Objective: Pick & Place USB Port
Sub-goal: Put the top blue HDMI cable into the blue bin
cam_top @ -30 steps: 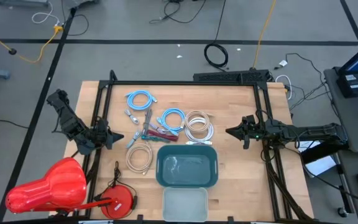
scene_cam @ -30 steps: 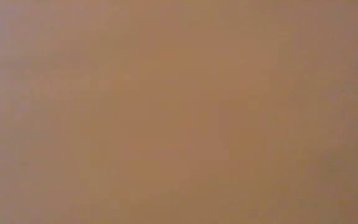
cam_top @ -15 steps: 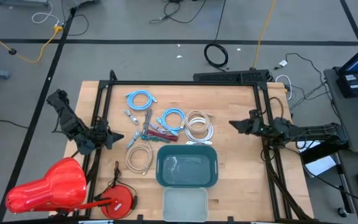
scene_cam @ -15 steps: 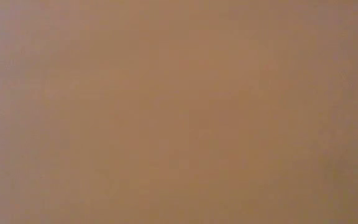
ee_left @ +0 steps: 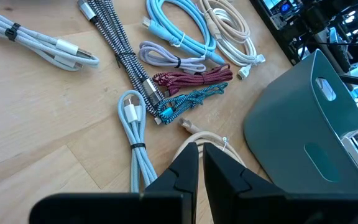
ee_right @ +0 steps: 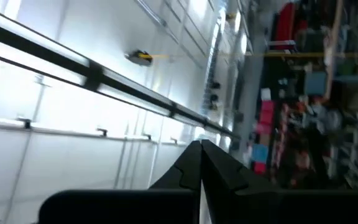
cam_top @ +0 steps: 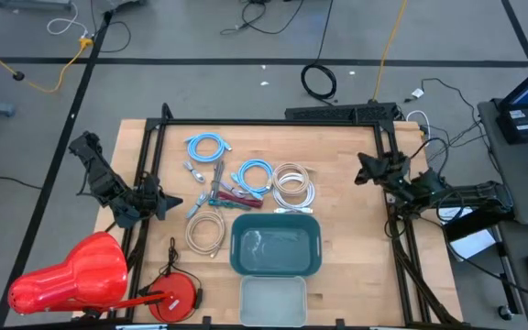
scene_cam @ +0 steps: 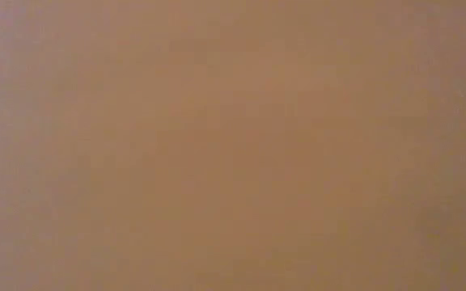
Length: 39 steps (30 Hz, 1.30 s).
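Several coiled USB cables lie flat on the wooden table: two light blue coils (cam_top: 207, 147) (cam_top: 255, 174), a white coil (cam_top: 293, 186), a beige coil (cam_top: 205, 232) and a cluster of braided ones (cam_top: 218, 188). The left wrist view shows the maroon (ee_left: 191, 78), teal (ee_left: 191, 102) and black-and-white (ee_left: 120, 43) braided cables and a pale blue cable with a USB plug (ee_left: 132, 115). My left gripper (cam_top: 168, 200) (ee_left: 199, 155) is shut, low at the table's left side, short of the cables. My right gripper (cam_top: 363, 170) (ee_right: 201, 149) is shut and raised near the right side, touching nothing.
A teal bin (cam_top: 276, 246) (ee_left: 303, 130) stands near the cables, with a pale grey bin (cam_top: 273, 301) at the near edge. A red desk lamp with a round base sits at the near left corner. The low view shows only a flat tan blur.
My right gripper has drawn back from the table's middle toward the right and far edges and has tipped upward, so its wrist view now looks into the room. It has stayed shut. The left arm and the cables have kept still.
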{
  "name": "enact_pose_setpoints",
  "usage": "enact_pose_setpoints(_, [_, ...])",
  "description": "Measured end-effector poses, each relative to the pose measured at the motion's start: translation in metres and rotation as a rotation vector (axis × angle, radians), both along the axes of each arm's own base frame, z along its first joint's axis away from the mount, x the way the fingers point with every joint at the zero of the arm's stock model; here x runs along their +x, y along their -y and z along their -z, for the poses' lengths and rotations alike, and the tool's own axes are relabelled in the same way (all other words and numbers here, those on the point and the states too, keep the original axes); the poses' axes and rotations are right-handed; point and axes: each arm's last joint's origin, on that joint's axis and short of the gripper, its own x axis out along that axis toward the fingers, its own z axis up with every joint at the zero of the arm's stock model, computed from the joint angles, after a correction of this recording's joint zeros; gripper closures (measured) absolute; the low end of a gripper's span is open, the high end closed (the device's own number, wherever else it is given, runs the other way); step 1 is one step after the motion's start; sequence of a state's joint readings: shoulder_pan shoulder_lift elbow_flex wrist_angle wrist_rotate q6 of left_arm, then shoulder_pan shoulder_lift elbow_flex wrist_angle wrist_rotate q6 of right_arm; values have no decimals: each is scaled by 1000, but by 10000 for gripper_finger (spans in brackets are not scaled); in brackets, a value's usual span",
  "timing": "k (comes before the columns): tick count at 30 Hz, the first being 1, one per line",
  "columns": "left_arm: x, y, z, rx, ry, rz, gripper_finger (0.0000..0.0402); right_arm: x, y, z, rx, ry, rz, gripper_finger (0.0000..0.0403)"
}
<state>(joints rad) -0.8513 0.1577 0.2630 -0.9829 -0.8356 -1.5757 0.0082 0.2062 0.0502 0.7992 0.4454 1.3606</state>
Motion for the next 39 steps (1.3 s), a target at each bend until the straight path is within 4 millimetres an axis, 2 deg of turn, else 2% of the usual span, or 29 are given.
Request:
enact_pose_setpoints(8, [-1,-2,1,40,6,-17,376,-9,6,-6,46,27,280,403])
enact_pose_setpoints(10, [2,-3,-4,29,124,-132,376,-11,7,-6,41,9,341,403])
enact_pose_setpoints(13, [3,-7,-16,26,414,-415,376,-13,8,-7,0,-35,422,403])
enact_pose_setpoints(16, [2,-11,-29,-113,652,-622,376,-13,9,-7,-14,-75,476,403])
enact_pose_setpoints(21, [1,-16,-54,-251,755,-744,376,-13,10,-5,-19,-134,544,403])
enact_pose_setpoints(23, [1,-19,-73,-262,773,-785,376,-12,10,-5,-13,-147,560,403])
enact_pose_setpoints(25, [-2,-23,-99,-218,762,-811,376,-11,10,-4,-20,-168,571,403])
enact_pose_setpoints(29, [-15,-35,-168,-43,699,-725,376,-9,11,-3,-23,-194,581,403])
enact_pose_setpoints(31, [-24,-42,-205,102,734,-644,376,-7,10,-2,-27,-205,580,403])
enact_pose_setpoints(35, [-28,-40,-260,596,921,-507,376,-4,10,-1,-39,-220,567,403])
enact_pose_setpoints(37, [-22,-35,-279,730,880,-503,376,-3,10,0,-35,-222,562,403])
enact_pose_setpoints(39, [-9,-29,-292,778,720,-487,376,-2,10,1,-29,-224,556,403])
